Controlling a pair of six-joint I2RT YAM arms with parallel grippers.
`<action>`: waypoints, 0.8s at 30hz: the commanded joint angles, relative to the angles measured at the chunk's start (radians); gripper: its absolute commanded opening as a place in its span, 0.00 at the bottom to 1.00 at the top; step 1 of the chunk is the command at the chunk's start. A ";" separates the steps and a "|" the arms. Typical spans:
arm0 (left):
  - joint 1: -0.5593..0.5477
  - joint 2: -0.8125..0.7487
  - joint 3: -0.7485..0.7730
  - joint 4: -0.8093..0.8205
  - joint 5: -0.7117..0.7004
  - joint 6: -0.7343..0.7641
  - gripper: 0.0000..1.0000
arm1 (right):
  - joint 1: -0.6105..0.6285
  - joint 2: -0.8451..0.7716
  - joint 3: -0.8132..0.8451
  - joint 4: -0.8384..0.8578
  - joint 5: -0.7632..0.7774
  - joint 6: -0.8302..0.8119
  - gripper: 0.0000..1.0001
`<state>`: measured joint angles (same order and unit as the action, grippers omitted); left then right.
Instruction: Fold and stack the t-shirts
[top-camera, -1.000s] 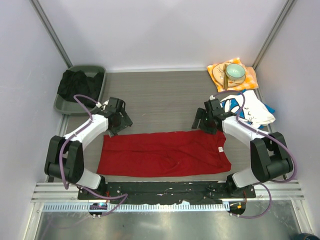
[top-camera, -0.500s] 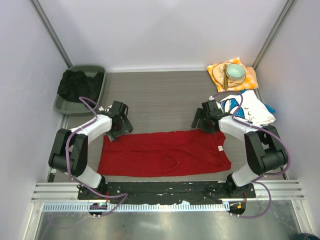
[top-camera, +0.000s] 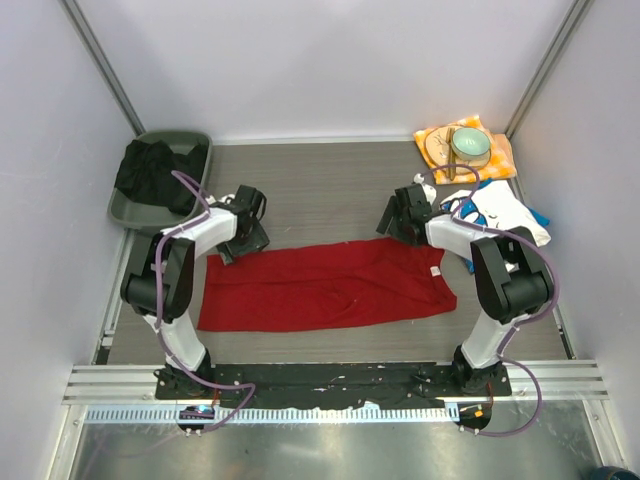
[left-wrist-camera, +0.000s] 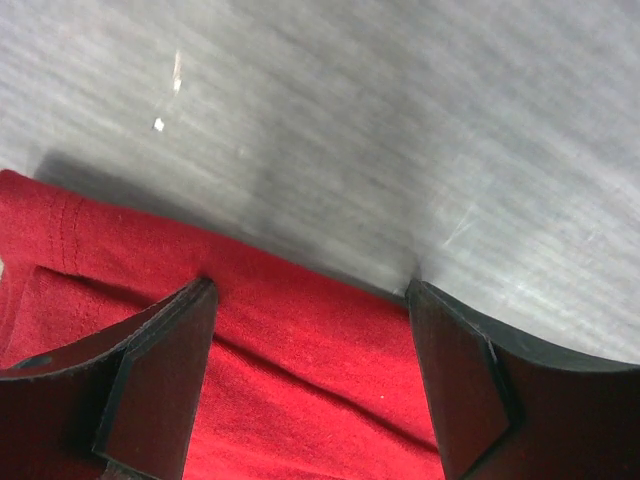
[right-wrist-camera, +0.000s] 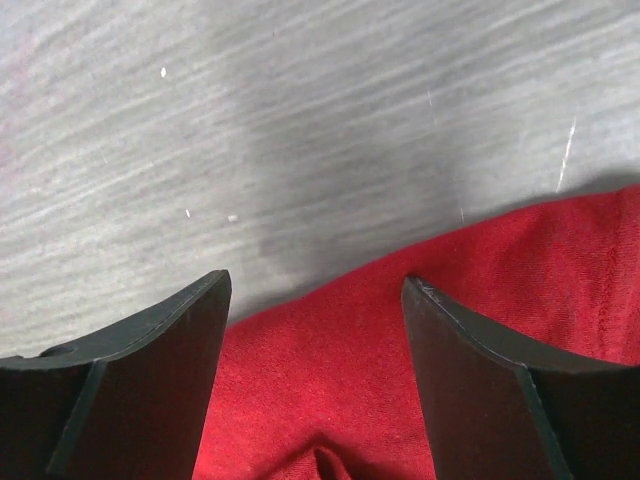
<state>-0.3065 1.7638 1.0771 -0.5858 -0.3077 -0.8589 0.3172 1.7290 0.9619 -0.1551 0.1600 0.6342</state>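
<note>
Top view: red t-shirt (top-camera: 325, 288) flat in long strip across middle of bench (top-camera: 320, 180). Left arm (top-camera: 205, 232) over shirt's far-left edge, right arm (top-camera: 450, 232) over far-right edge. Printed t-shirt (top-camera: 505, 215) crumpled at right, just near side of orange cloth (top-camera: 500, 158) with bowl (top-camera: 469, 145). Green tray (top-camera: 195, 145) far left, dark cloth (top-camera: 150, 170) inside.

Left wrist: left fingers (left-wrist-camera: 160, 380) spread wide, gripping nothing, tips at shirt's far edge.

Right wrist: right fingers (right-wrist-camera: 480, 390) spread wide, gripping nothing, above shirt's far edge; contact with cloth unclear.

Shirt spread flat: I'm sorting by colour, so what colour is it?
The shirt is plain red, clearest from the top view.
</note>
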 joint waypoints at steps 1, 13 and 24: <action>0.020 0.134 0.064 0.090 0.005 -0.005 0.81 | -0.026 0.130 0.015 -0.060 0.030 0.007 0.75; 0.061 0.008 0.169 0.113 0.179 -0.009 0.82 | -0.017 0.021 0.107 -0.139 0.059 -0.034 0.78; 0.056 -0.231 -0.006 0.118 0.205 -0.022 0.82 | 0.077 -0.147 0.014 -0.201 0.015 -0.044 0.87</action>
<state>-0.2485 1.5684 1.1137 -0.4923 -0.1310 -0.8719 0.3534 1.6299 0.9981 -0.3290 0.1730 0.6010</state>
